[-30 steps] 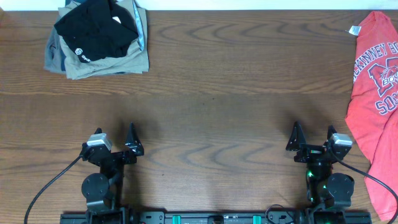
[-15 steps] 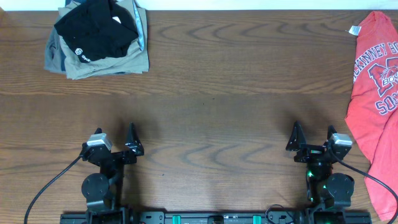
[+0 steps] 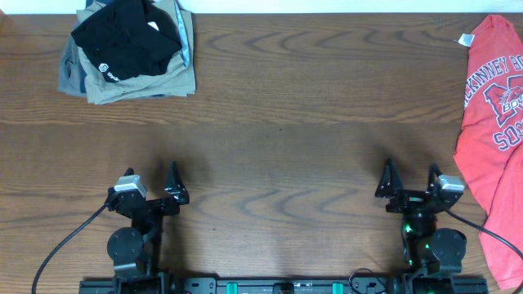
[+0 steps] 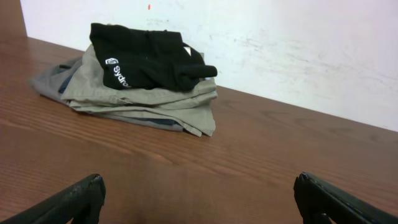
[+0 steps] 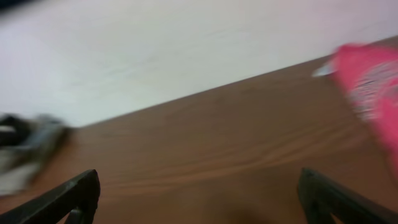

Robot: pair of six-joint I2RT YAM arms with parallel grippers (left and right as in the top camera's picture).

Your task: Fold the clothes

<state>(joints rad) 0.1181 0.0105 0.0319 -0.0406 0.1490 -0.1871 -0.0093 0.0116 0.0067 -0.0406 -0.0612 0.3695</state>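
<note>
the red-orange t-shirt [image 3: 490, 122] lies unfolded along the right edge of the wooden table [image 3: 278, 122], running from the far edge down past the right arm's base, with part of it cut off by the frame. its white-and-dark-red lettering [image 3: 502, 98] faces up and the white neck tag [image 3: 467, 39] sticks out at the far end. the right gripper [image 3: 413, 175] hovers well above bare wood just left of the shirt, apart from it, fingers spread wide and holding nothing. its wrist view is blurred, showing the two black fingertips [image 5: 81, 193] at the bottom corners, open table between them, and the shirt as a pink-red smear [image 5: 367, 81] at the right. the left gripper [image 3: 150, 175] is on the opposite side near the front edge, well apart from the shirt, its fingers also wide apart and empty. from its wrist camera the black fingertips [image 4: 84, 196] frame bare wood. at the far left corner, against the white wall [image 4: 280, 43], a black folded garment [image 4: 146, 56] with a small white logo rests on top of a khaki-grey folded garment [image 4: 155, 102].
</note>
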